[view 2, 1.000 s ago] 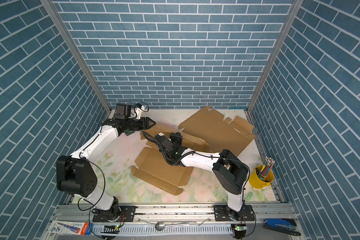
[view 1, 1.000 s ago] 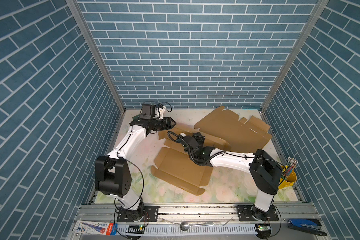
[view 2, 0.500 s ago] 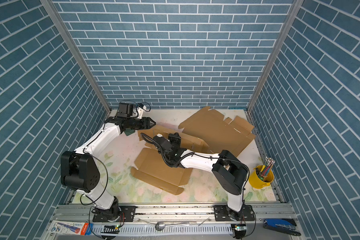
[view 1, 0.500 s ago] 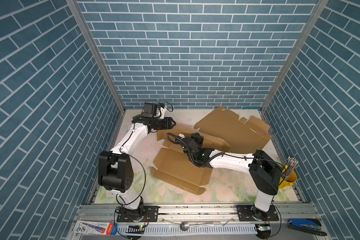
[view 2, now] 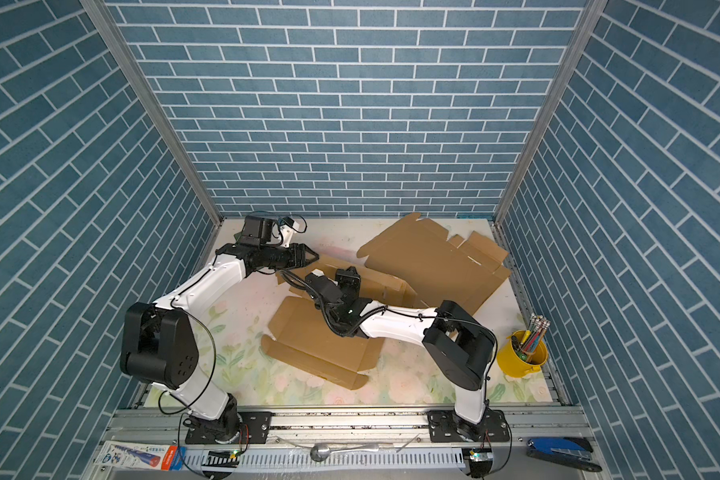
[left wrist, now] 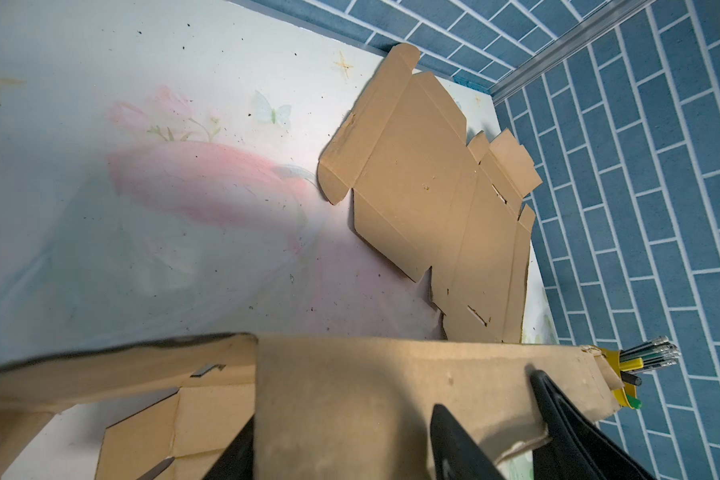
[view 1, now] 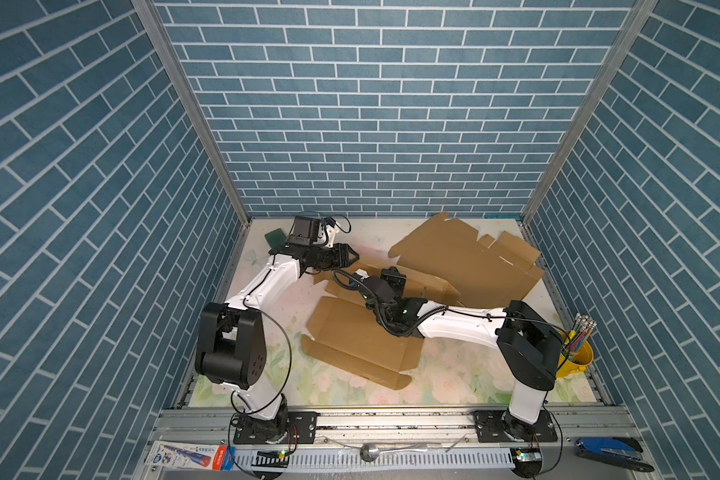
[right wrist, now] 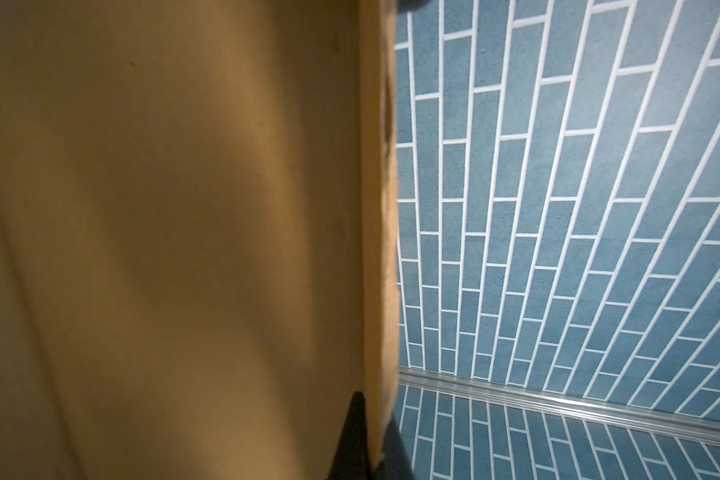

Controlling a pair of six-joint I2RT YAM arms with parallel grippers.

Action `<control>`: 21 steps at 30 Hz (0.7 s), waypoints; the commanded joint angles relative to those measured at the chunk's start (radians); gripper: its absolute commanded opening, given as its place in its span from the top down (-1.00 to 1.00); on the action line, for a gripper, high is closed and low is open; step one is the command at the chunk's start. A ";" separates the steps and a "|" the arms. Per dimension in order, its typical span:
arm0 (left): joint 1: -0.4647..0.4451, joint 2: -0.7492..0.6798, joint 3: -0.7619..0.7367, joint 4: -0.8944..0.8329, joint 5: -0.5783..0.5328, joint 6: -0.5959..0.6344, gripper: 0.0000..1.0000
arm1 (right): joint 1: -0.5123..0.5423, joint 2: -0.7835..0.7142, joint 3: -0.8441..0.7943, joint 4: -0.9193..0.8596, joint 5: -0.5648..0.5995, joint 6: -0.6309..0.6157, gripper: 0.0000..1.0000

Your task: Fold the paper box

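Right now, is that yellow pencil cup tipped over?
No, the yellow cup stands upright, with its pencils poking out the top.

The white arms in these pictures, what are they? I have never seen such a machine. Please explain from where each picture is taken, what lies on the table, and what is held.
They are two robot arms, each ending in a gripper, a two-fingered clamp. Both top views look down from two cameras overhead. The other two pictures come from small cameras on the arms' wrists. On the flowered table lie a half-folded cardboard box, a second, flat cardboard sheet behind it, and a yellow cup of pencils. The right gripper is shut on an edge of the box. The left gripper is open at a flap of the box; whether it touches the flap I cannot tell.
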 commanded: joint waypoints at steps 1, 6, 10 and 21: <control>0.031 -0.052 0.013 -0.053 -0.022 0.049 -0.22 | 0.008 0.000 -0.033 0.037 0.014 -0.019 1.00; 0.142 -0.119 -0.013 -0.062 -0.025 0.059 -0.22 | 0.007 -0.005 -0.048 0.070 0.017 -0.045 1.00; 0.262 -0.155 -0.043 -0.035 -0.063 0.069 -0.21 | 0.007 -0.008 -0.062 0.115 0.014 -0.082 1.00; 0.357 0.061 -0.061 0.160 -0.133 0.104 -0.16 | 0.006 -0.047 -0.158 0.291 -0.040 -0.190 1.00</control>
